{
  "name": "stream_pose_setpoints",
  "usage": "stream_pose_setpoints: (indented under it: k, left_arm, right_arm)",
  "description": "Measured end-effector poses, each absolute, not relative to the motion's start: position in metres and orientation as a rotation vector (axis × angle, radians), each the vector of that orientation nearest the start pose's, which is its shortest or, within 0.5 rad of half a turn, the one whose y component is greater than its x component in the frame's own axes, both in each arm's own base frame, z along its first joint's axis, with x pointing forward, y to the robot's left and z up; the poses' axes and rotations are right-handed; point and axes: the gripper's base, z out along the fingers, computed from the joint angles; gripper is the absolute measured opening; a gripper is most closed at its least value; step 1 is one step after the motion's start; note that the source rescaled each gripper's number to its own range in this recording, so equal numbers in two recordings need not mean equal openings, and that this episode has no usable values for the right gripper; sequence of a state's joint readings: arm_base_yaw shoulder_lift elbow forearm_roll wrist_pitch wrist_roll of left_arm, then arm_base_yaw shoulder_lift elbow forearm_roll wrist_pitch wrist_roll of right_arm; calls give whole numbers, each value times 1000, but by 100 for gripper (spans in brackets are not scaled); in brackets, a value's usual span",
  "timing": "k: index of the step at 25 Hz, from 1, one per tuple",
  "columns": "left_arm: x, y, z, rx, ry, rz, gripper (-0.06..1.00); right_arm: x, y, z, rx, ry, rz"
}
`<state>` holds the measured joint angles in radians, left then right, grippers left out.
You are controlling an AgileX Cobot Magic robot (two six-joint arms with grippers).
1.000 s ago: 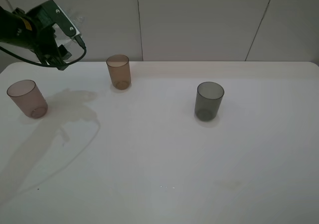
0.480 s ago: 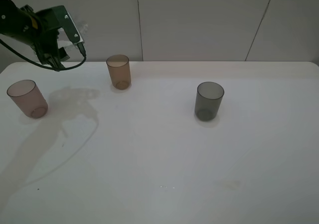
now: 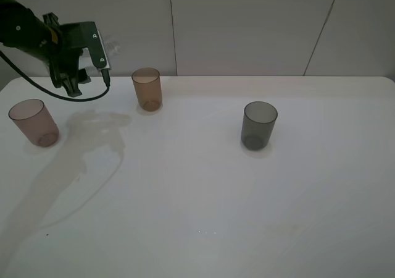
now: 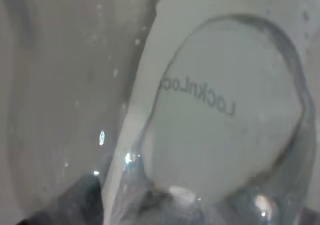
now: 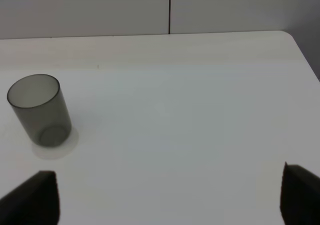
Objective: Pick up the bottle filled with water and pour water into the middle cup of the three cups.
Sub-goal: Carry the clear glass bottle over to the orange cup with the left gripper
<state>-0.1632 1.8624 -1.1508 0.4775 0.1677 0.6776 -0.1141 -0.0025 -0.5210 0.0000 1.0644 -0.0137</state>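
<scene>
My left gripper (image 3: 100, 48) is raised above the table's far left and is shut on the clear bottle (image 3: 111, 43), which shows only as a faint blur to the left of the amber-brown middle cup (image 3: 147, 88). In the left wrist view the bottle (image 4: 225, 110) fills the frame, its embossed base facing the camera. The pinkish-mauve cup (image 3: 34, 122) stands at the left and the dark smoky-grey cup (image 3: 259, 125) at the right. My right gripper (image 5: 167, 174) is open and empty, with the grey cup (image 5: 39, 110) ahead of it.
The white table (image 3: 203, 191) meets a pale panelled wall (image 3: 247, 25) just behind the amber cup. The left arm's black cable (image 3: 37, 86) loops down above the pink cup. The arm's shadow (image 3: 80, 160) lies on the left of the table.
My left gripper has moved right, toward the amber cup, with the bottle in it, and has turned. The cups and the right arm have not moved.
</scene>
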Motion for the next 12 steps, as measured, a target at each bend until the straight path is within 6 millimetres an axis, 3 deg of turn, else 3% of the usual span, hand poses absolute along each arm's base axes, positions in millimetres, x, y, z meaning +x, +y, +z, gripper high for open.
stream_pose_setpoints:
  k: [12]
  left_arm:
    - [408, -69, 182, 1585, 1893, 624, 1]
  right_arm:
    - [-8, 1, 283, 102, 2023, -81]
